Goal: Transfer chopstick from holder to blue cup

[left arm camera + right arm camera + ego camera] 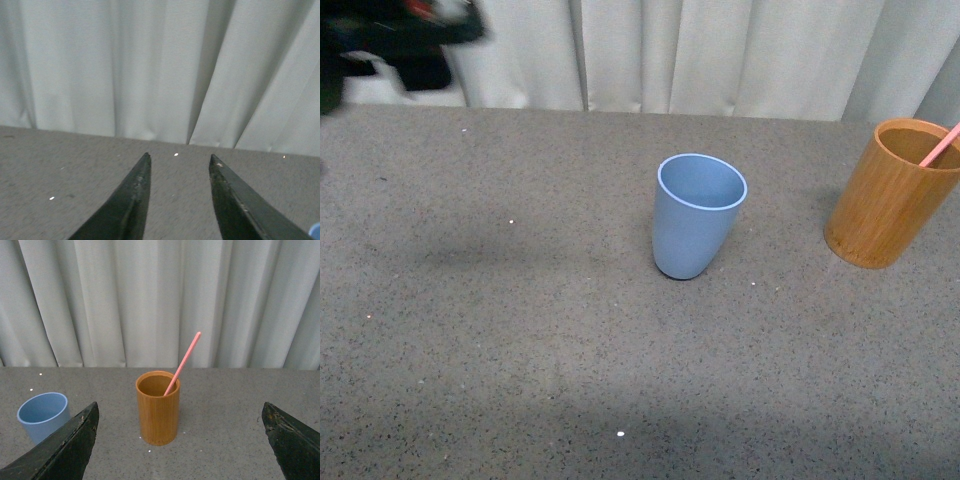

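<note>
The light blue cup (697, 214) stands upright and empty near the table's middle. The orange-brown bamboo holder (891, 193) stands at the far right, with the salmon-pink chopstick (941, 146) leaning out of it. In the right wrist view the holder (157, 407) is ahead of my right gripper (180, 412), whose jaws are wide open and empty, well short of it; the chopstick (183, 363) leans over its rim and the blue cup (43, 415) stands beside it. My left gripper (180, 159) is open and empty, facing the curtain over bare table. Only my left gripper shows in the front view.
A grey speckled table (520, 330) runs back to a white curtain (720, 55). My left gripper, a dark blur, moves at the far left by the curtain. A sliver of the blue cup (315, 230) shows at the left wrist view's edge.
</note>
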Controlling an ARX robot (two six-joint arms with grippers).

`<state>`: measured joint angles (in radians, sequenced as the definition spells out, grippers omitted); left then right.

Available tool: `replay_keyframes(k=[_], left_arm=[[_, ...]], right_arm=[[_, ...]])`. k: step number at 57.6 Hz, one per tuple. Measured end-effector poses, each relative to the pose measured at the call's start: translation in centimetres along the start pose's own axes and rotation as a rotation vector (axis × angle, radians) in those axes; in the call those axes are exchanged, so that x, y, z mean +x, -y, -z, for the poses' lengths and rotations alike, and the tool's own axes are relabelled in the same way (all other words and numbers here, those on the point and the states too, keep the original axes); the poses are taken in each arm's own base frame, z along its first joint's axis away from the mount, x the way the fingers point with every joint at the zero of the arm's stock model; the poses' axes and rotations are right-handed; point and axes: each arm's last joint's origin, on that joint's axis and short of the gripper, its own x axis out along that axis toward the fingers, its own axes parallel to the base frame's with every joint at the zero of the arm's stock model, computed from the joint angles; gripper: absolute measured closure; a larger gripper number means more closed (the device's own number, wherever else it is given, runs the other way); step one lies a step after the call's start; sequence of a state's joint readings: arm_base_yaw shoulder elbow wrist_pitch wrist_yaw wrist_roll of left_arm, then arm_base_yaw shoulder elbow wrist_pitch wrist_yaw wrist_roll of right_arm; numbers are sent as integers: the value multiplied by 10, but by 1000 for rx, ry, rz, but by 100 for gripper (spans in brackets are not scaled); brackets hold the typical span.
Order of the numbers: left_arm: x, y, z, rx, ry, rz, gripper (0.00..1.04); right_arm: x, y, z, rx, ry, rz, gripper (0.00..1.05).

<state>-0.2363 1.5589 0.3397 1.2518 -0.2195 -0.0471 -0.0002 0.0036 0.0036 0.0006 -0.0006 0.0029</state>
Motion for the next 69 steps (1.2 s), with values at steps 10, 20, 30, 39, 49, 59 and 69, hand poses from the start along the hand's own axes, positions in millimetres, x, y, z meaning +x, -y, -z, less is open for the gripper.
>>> replay_keyframes(k=[10,20,30,39,49,59,69], left_arm=[[-65,-49,11,33,-117,-17,99],[-113,-50,-6,39,-112,-15,101],[-149,-50,-14,46,-44,-15,101],[-152,-50,-16,46,-17,-15,101],[-152,-50,-16,46,-15,-14,101],[-152,-50,-16,46,-15,-14,101],[-152,-50,-16,46,-15,-14,89]], right_arm=[[0,0,0,0,0,-1,10],[0,0,0,0,0,0,10],[0,0,0,0,0,-1,10],[0,0,0,0,0,-1,10],[0,0,0,0,0,-1,10],[0,0,0,0,0,-1,10],[0,0,0,0,0,-1,10]])
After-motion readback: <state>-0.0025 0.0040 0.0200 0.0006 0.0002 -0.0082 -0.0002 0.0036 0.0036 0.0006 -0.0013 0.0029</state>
